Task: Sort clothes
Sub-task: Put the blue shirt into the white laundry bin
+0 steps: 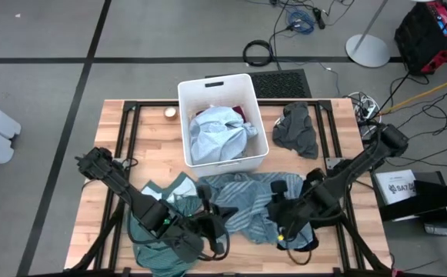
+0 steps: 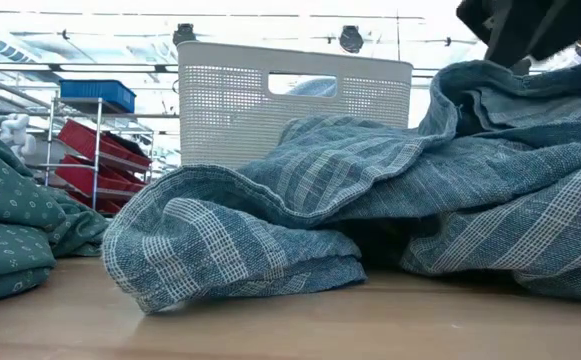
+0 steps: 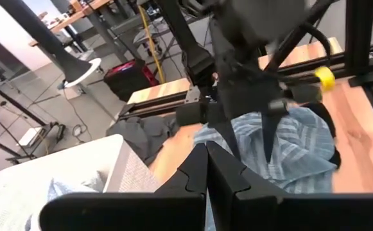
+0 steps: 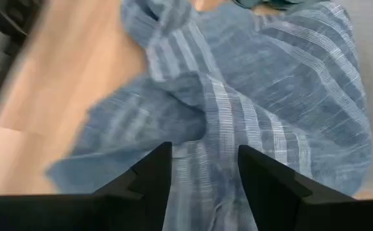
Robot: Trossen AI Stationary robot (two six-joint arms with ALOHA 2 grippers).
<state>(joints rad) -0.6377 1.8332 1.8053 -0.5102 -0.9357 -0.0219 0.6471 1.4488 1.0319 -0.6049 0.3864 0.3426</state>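
**Striped cloth sits straight under my right claw**

Working from the left edge of the table across: my left gripper hovers near the front edge, fingers pressed together with nothing between them, over the left part of the striped cloth, to the right of the teal green garment that lies bunched at the front left. Just beside it toward the middle lies the blue-grey striped cloth, spread along the front edge with its long axis running left to right, touching the teal piece on one side and reaching under my right arm on the other.

My right gripper hangs directly above that striped cloth's right-hand end, fingers standing apart with only fabric showing below the gap; I see nothing pinched (the folds look slack, not pulled up). So the cloth lies straight down from this claw, and the right arm is the nearer one for it.

Behind, at the middle of the back edge, the white bin holds a light blue garment with a maroon piece tucked by it. A dark grey garment lies toward the back right corner, well apart from both claws.
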